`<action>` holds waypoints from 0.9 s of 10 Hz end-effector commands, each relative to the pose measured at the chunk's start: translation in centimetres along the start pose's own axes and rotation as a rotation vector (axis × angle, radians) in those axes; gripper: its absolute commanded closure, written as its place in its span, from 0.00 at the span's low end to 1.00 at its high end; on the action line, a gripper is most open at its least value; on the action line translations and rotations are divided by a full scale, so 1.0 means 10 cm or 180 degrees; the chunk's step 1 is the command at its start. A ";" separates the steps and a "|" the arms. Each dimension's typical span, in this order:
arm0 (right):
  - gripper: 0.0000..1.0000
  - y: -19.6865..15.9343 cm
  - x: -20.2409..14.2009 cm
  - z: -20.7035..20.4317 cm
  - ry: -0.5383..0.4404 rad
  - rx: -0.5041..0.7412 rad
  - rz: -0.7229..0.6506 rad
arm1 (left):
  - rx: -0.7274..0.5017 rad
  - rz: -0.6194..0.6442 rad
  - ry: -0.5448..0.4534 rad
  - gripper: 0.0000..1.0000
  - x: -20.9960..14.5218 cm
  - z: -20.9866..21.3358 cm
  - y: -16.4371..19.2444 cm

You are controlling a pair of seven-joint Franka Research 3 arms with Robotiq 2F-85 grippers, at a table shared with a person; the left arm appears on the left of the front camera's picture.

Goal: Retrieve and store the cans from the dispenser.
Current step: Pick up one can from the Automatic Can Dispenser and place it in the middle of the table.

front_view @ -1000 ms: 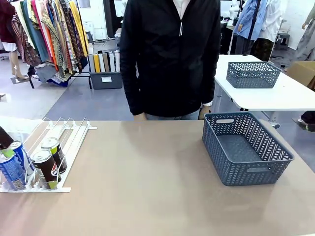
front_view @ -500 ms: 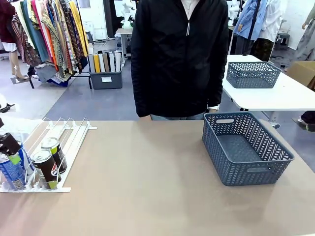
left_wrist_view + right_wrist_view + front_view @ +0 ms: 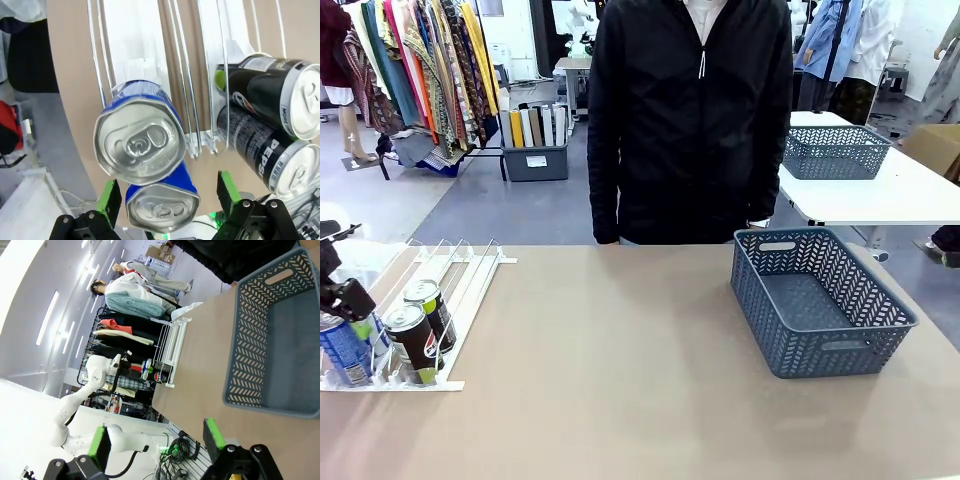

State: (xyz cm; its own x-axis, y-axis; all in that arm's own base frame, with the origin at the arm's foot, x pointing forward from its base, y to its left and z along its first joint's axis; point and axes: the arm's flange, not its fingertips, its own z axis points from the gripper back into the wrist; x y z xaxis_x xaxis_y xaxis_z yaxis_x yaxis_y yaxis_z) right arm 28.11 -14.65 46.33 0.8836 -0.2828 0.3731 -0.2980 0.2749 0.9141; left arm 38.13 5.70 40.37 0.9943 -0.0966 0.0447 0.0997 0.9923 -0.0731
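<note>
- hovering wide open, the left gripper (image 3: 167,187) holds nothing; two blue cans (image 3: 137,145) lie straight ahead, in line between its green pads (image 3: 109,197), in the dispenser (image 3: 132,45).
- two dark cans (image 3: 270,150) sit one lane over, beside its fingers.
- the right gripper (image 3: 155,442) gapes empty, the grey basket (image 3: 280,335) ahead of it.

Table (image 3: 620,390) with dispenser (image 3: 472,298) and basket (image 3: 807,352)

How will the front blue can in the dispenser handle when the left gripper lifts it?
The front blue can looks rigid with smooth sides, so it may slip between the pads of the open left gripper. On the sloped dispenser, the second blue can will probably slide forward once it's lifted.
</note>
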 end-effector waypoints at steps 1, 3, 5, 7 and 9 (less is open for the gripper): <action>0.00 0.03 0.04 -0.02 -0.0066 0.0069 0.0033 | -0.0029 0.0094 -0.0008 0.00 0.06 0.00 0.03; 0.00 0.03 0.04 -0.02 -0.0066 0.0069 0.0033 | -0.0004 0.0126 0.0050 0.00 0.06 0.01 0.04; 0.00 0.03 0.04 -0.02 -0.0066 0.0069 0.0033 | -0.0020 0.0162 -0.0007 0.92 0.05 0.02 0.06; 0.00 0.03 0.04 -0.02 -0.0066 0.0069 0.0033 | 0.0014 0.0162 0.0031 1.00 0.06 -0.01 0.05; 0.00 0.03 0.04 -0.02 -0.0066 0.0069 0.0033 | 0.0020 0.0170 0.0024 1.00 0.07 -0.03 0.08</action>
State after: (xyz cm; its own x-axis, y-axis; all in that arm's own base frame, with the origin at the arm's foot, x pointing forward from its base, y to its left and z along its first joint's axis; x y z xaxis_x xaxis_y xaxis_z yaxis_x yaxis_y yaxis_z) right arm 28.11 -14.66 46.33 0.8836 -0.2828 0.3731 -0.2980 0.2748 0.9141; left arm 38.54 6.36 40.38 0.9972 -0.0637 0.0383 0.0662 0.9953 -0.0701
